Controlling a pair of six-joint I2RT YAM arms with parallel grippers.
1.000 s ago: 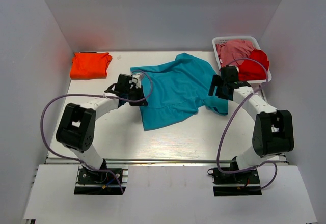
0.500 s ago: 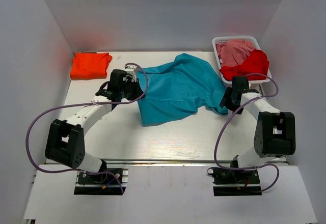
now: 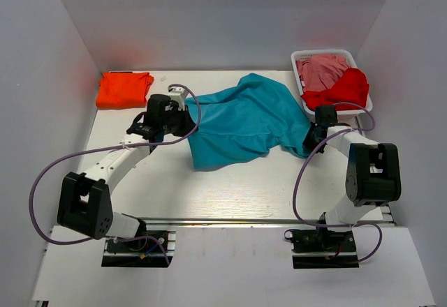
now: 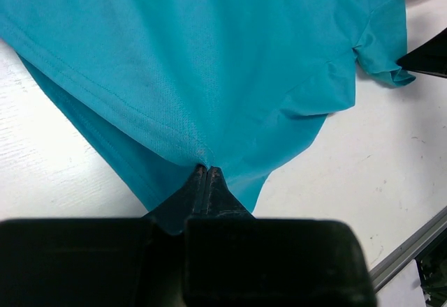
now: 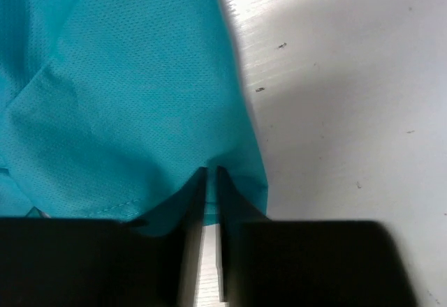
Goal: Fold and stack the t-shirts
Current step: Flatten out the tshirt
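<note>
From above, the wrists hide the fingertips. The wrist cameras show the left pincer (image 4: 207, 169) pinching the teal t-shirt (image 3: 241, 118) and the right pincer closing on it. Since a second ago the left one has risen and the right one has come down. The shirt lies mid-counter (image 3: 230, 195), stretched between them.

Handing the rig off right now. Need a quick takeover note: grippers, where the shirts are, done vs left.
Grippers: the left gripper has its jaws shut on the left edge of the teal t-shirt; the right gripper has its jaws closing on the shirt's right edge.
Things: the teal t-shirt lies unfolded and wrinkled mid-table. The orange t-shirt lies folded at the far left corner. The pink t-shirt and red t-shirt sit in the white basket at far right.
Done: orange folded.
Left: fold the teal, probably stack it on the orange, then the pink and red.
</note>
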